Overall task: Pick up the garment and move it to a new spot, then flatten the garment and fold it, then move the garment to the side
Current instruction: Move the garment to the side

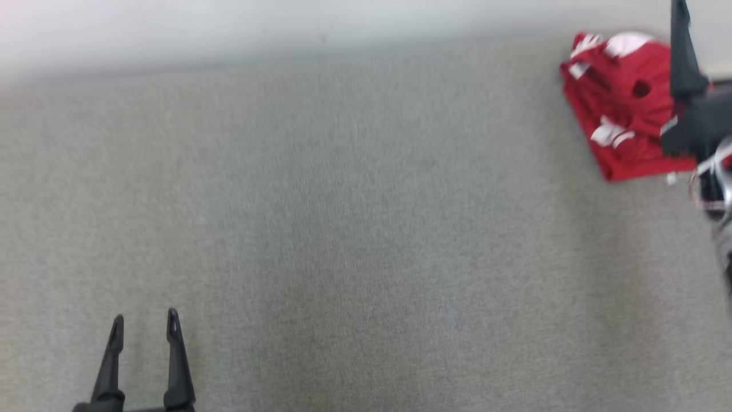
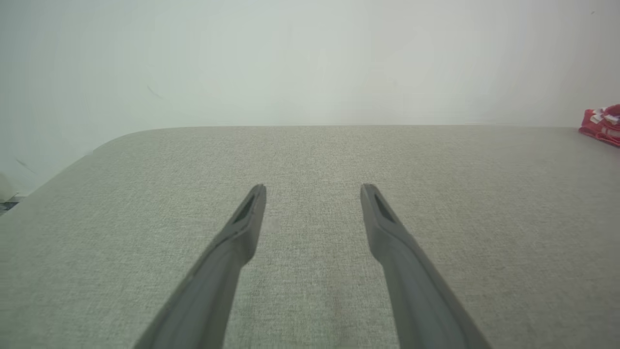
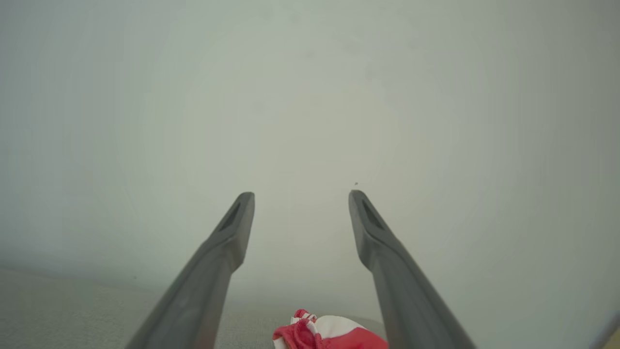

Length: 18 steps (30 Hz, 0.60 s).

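The garment (image 1: 623, 109) is red with white trim and lies folded in a small heap at the far right of the grey table (image 1: 343, 229), near the back edge. It also peeks in at the right edge of the left wrist view, garment (image 2: 603, 123), and at the bottom of the right wrist view, garment (image 3: 329, 334). My right gripper (image 3: 301, 196) is open and empty, raised above the garment and pointing at the pale wall; one finger (image 1: 683, 51) shows in the head view. My left gripper (image 1: 144, 323) is open and empty low at the front left, left gripper (image 2: 313, 189).
The grey fabric-covered table runs wide between the two grippers. A pale wall (image 1: 286, 28) rises right behind its back edge. The table's rounded left corner (image 2: 111, 140) shows in the left wrist view.
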Available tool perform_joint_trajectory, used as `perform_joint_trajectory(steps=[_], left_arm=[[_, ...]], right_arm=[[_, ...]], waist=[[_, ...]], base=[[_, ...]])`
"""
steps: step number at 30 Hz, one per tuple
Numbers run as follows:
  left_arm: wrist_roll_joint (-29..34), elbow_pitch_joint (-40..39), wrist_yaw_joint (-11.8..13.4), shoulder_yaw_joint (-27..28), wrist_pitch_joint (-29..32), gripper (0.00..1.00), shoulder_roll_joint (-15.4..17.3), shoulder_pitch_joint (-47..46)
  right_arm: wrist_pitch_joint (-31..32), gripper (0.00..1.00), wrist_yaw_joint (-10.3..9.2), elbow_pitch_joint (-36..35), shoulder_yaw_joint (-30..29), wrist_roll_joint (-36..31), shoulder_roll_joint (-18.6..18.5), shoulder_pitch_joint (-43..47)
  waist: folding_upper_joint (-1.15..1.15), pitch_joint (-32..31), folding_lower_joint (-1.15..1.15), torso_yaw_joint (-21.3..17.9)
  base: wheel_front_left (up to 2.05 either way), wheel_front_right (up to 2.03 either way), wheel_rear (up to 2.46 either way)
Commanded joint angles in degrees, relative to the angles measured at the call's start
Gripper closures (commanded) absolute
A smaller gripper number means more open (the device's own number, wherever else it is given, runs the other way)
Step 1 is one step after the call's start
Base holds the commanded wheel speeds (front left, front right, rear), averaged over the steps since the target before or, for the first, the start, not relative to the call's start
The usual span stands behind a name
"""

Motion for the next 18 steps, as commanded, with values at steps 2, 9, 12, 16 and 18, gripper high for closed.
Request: perform_joint_trajectory(steps=[2, 9, 12, 16, 18], left_arm=[[-0.4, 0.6, 0.1, -0.1, -0.2, 0.00, -0.1, 1.2], [-0.5, 2.4, 0.5, -2.3, -0.2, 0.00, -0.1, 1.4], [-0.7, 2.4, 0.9, -3.2, -0.2, 0.00, -0.1, 1.4], [-1.0, 2.4, 1.6, -3.8, -0.2, 0.00, -0.1, 1.8], [-1.0, 3.0, 1.9, -4.3, -0.2, 0.00, -0.1, 1.8]], right_arm=[[0.0, 0.00, -0.17, -2.3, -2.0, -0.4, 2.7, 4.1], [0.0, 0.00, -0.17, -11.2, -6.6, -2.6, 9.2, 19.8], [0.0, 0.00, -0.17, -14.6, -8.3, -4.0, 12.8, 26.7], [0.0, 0.00, -0.17, -18.1, -9.1, -4.9, 17.5, 34.4], [0.0, 0.00, -0.17, -19.3, -9.3, -5.2, 19.5, 37.4]], waist=[[0.01, -4.5, 0.02, 0.2], [0.01, -7.2, 0.02, 1.9], [0.01, -8.2, 0.02, 2.8], [0.01, -9.0, 0.02, 3.0], [0.01, -9.4, 0.02, 3.3]], base=[[0.00, 0.00, 0.00], [0.00, 0.00, 0.00], [0.00, 0.00, 0.00], [0.00, 0.00, 0.00], [0.00, 0.00, 0.00]])
